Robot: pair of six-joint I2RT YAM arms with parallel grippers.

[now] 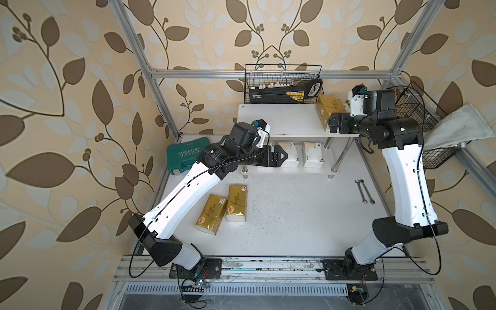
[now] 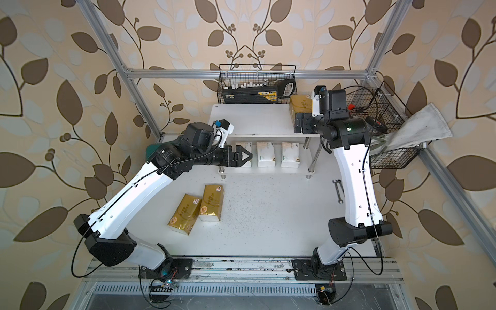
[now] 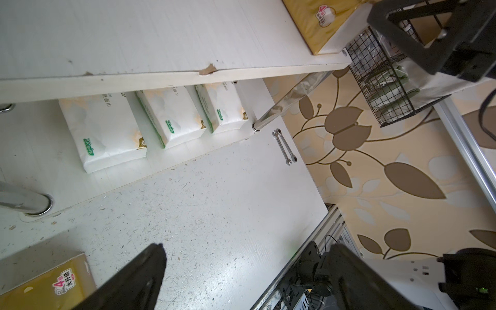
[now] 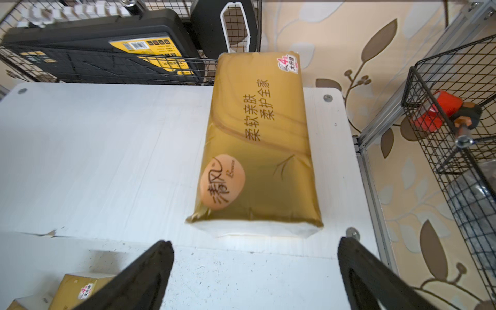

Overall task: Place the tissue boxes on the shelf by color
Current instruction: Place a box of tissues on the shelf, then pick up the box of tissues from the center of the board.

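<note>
Right gripper [image 4: 253, 245]: fingers spread wide, nothing btwn them. Gold pack [image 4: 257, 139] lies flat just ahead of the tips, white end facing them, not touching; the gap btwn fingers is wider than the pack. The pack sits at the right end of the shelf [image 1: 281, 118] top board, long side running front to back, near the right edge.

Left gripper [image 3: 248, 248]: fingers also spread, empty, over the table [image 1: 295, 214] by the front-left corner of the lower board. Three white packs [image 3: 104, 128] [image 3: 171, 118] [image 3: 222, 107] stand in a row on that board, ahead of the tips and clear of them.

Two more gold packs [image 1: 212, 214] [image 1: 237, 202] lie on the table side by side, touching, towards its left edge and well apart from both grippers.
</note>
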